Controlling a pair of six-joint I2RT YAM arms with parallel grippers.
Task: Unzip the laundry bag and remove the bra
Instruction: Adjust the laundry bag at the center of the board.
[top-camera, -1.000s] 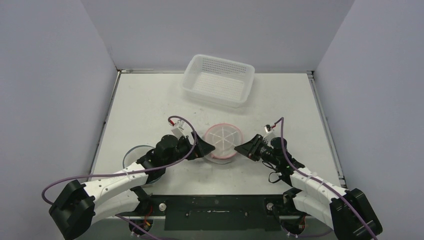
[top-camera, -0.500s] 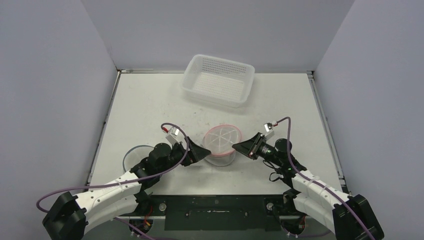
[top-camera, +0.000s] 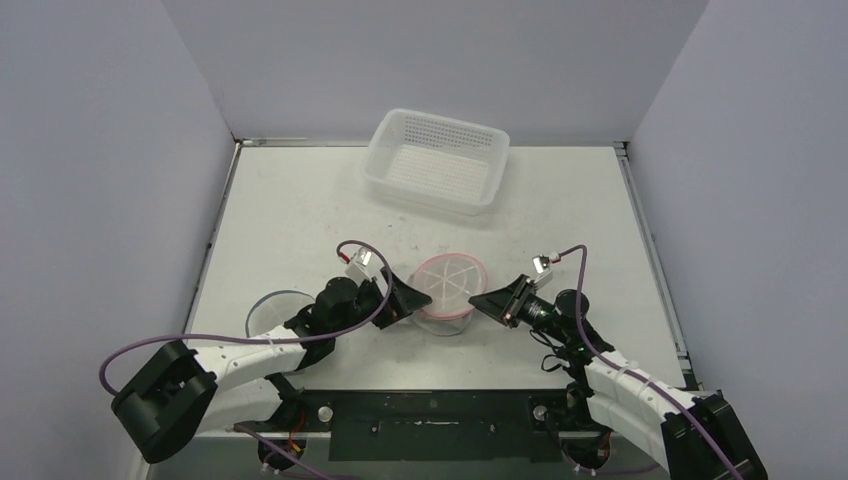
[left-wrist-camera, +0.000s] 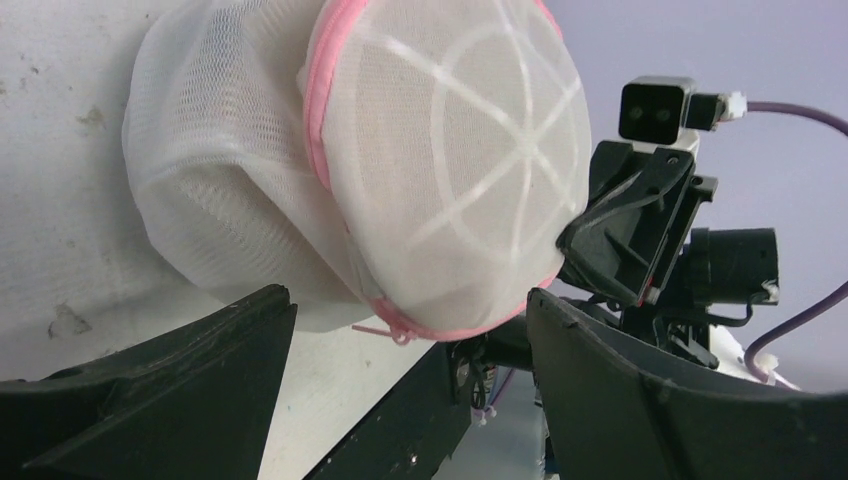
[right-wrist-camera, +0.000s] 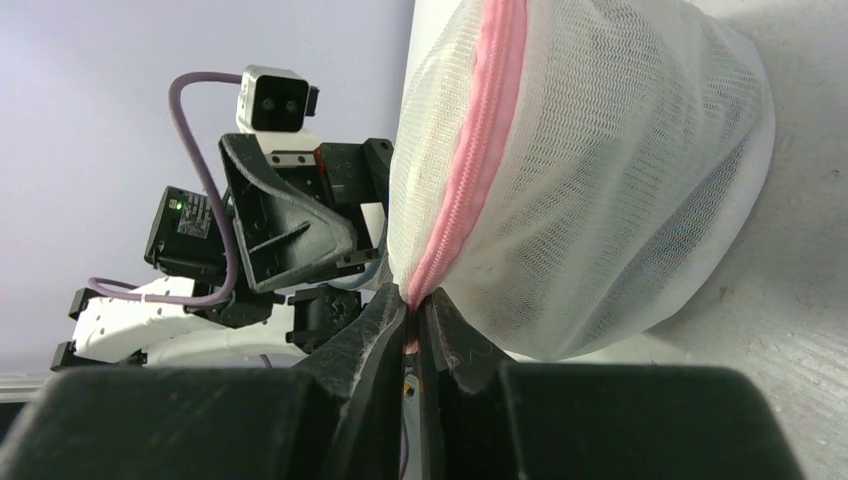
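1. White-mesh laundry bag (top-camera: 447, 283), round, tilted, on table (top-camera: 300, 210) near front centre, between both grippers.
2. Pink zipper (right-wrist-camera: 470, 170) running round bag rim; appears closed along the visible stretch.
3. Right gripper (top-camera: 482, 300) clamped tight on pink zipper at bag's right-hand edge; fingers (right-wrist-camera: 375, 335) pinched together in right wrist view.
4. Left gripper (top-camera: 410, 300) spread wide at bag's left side, grasping nothing; contact with mesh unclear.
5. Bag bulging, contents blurred behind mesh, cannot tell what's inside.
6. White perforated basket (top-camera: 437, 160) at far side of table, well apart from bag.
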